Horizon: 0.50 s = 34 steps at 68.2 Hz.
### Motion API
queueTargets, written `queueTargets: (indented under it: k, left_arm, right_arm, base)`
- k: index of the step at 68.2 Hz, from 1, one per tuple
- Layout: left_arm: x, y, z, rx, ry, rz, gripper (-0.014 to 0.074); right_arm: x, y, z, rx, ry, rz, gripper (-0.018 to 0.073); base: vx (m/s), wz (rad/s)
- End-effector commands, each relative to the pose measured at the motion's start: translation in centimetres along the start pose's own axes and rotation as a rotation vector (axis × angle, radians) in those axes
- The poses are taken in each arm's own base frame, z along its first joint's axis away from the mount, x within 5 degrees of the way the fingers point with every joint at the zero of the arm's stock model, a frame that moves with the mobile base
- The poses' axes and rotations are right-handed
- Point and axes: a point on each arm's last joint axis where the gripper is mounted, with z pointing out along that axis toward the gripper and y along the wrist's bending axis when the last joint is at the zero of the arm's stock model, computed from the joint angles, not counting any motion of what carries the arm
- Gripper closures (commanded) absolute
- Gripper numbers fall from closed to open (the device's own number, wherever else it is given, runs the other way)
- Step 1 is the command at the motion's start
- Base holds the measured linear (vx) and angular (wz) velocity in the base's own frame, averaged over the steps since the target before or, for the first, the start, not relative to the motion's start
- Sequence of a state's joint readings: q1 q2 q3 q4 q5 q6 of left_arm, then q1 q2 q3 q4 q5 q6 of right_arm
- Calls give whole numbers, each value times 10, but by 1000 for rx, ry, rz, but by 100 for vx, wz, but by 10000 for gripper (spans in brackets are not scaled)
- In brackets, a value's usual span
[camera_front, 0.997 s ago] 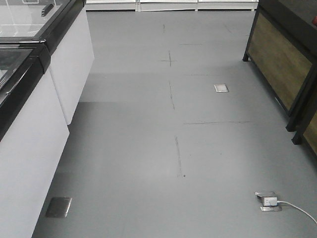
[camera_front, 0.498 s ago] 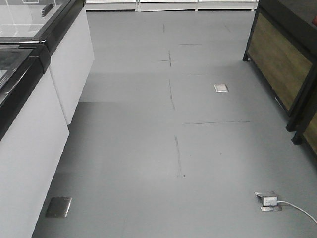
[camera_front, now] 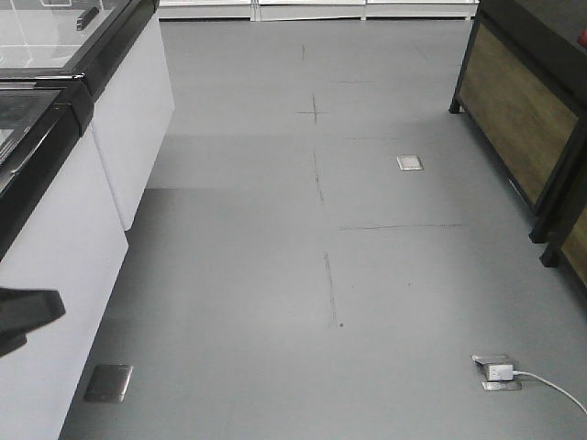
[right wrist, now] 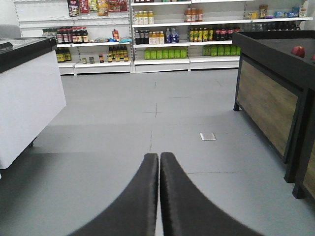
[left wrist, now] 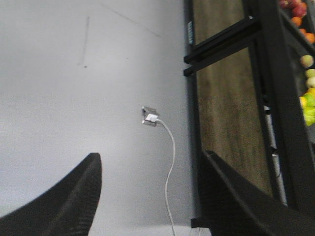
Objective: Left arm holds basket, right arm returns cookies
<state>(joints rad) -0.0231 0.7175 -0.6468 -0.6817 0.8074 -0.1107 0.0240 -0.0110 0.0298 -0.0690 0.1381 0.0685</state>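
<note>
Views checked: front, L wrist, R wrist.

1. Task items: neither basket nor cookies shows in any view, so location can't be stated.
2. Black left gripper (left wrist: pixel 150 155): fingers spread wide, nothing between them. It points down at the plain grey floor (camera_front: pixel 275 275) near a white plug and cable (left wrist: pixel 152 118).
3. Black right gripper (right wrist: pixel 159 155): flat fingers pressed together, nothing pinched. It faces down the aisle toward white wall shelves of bottles (right wrist: pixel 167 39).
4. Surroundings: white black-rimmed chest freezer (camera_front: pixel 55 275) on one side, black-framed wood-panelled display stand (right wrist: pixel 266 98) on the other.
5. Dark blunt shape (camera_front: pixel 27 312) at the front view's edge. Prob. part of an arm, but can't tell which.

Assessment: pre-grasp stage, nothing held.

Next move calls for bringing the basket into view and closing L on its handle. R must open before taking the cookies.
</note>
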Motion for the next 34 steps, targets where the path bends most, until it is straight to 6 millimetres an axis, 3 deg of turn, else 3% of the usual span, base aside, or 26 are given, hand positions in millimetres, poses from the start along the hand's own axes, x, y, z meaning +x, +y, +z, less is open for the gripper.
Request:
queueTargets:
  k: [1,12,25,34]
  left_arm:
    - [-27,-21,-11,81,-160,-15,190]
    - [-56,-24,-31,-22,-318,-61,190]
    - [-74,-30,-51,-142,-339,-1,190]
    - [-82,-29,-60,-169,-400,-49,190]
  right_arm:
    - [-7,0,-1,-5,-81,-8,568]
    - [-7,0,-1,-5,-81,-8,568]
    - [-7,0,-1,-5,-81,-8,568]
    - [-7,0,-1,-5,-81,-8,568]
  base:
    - [0,0]
    - [0,0]
    - [0,0]
    - [0,0]
